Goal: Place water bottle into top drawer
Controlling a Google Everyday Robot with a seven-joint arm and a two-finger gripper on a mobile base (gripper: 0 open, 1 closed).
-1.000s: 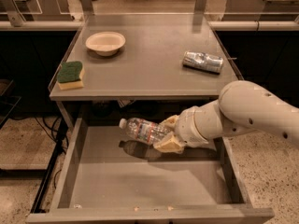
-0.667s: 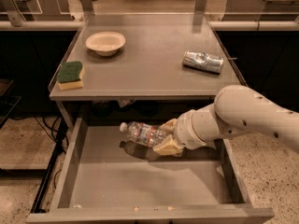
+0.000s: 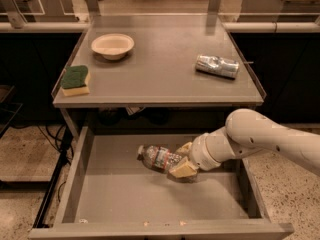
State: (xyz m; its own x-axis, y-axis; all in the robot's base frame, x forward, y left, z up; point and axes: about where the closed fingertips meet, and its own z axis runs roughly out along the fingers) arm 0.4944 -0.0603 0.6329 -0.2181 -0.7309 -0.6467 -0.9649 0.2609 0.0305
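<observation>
The white arm (image 3: 260, 139) extends from the right edge toward the frame's centre, low over the wide, shallow grey metal top drawer (image 3: 125, 199). Its tan-fingered gripper (image 3: 179, 160) is clamped on the base of the small clear ribbed plastic water bottle (image 3: 157, 157). The bottle is held sideways at the drawer's middle, cap pointing left.

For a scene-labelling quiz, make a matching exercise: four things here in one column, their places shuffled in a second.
1 bowl
2 sponge
3 crushed can
4 water bottle

A in the gripper, over the open top drawer
B table, right side
C table, front left corner
D table, back left

Pairs: 1-D, 2-C, 3-B, 4-A
</observation>
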